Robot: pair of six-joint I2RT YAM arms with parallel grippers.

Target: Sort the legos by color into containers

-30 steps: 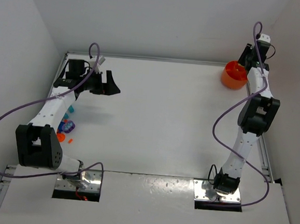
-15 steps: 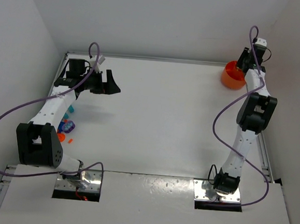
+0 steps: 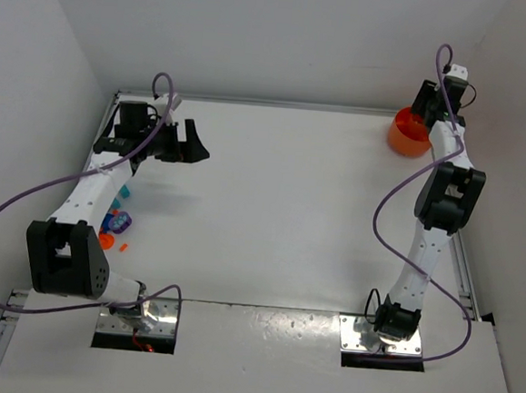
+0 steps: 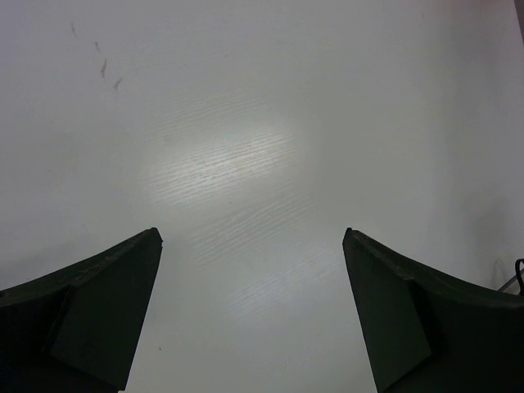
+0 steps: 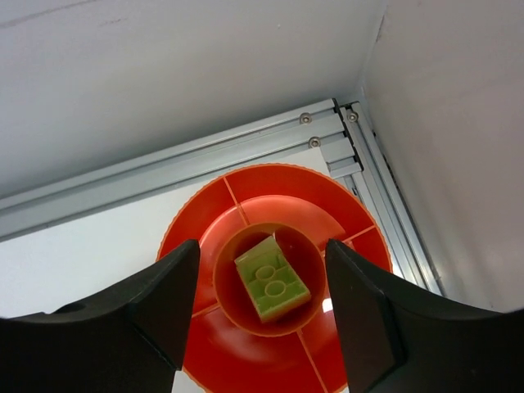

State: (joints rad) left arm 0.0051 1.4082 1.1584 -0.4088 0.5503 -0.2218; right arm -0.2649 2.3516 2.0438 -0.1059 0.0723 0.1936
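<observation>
Now, from above, you can see the orange tub (image 3: 406, 135) in the far right corner of the table (image 3: 280, 207), with the right gripper (image 3: 422, 113) poised directly over it. The loose legos (image 3: 113, 221) lie well apart from the tub, across the table at the left edge, partly hidden under the left arm. The left gripper (image 3: 192, 144) hangs well away from the tub too, beyond that pile.

Your left wrist view shows only bare table between jaws spread wide, holding nothing. No tub or brick is in sight.

Your right wrist view looks straight down into the tub. One yellow-green brick (image 5: 273, 278) lies studs-up in the tub's round middle compartment, and the jaws stand apart on either side above it, gripping nothing.

Expect these bricks to be light, rigid and slick. Pinch them across two flat side walls, not the studs, or they will likely skid or pop free.
</observation>
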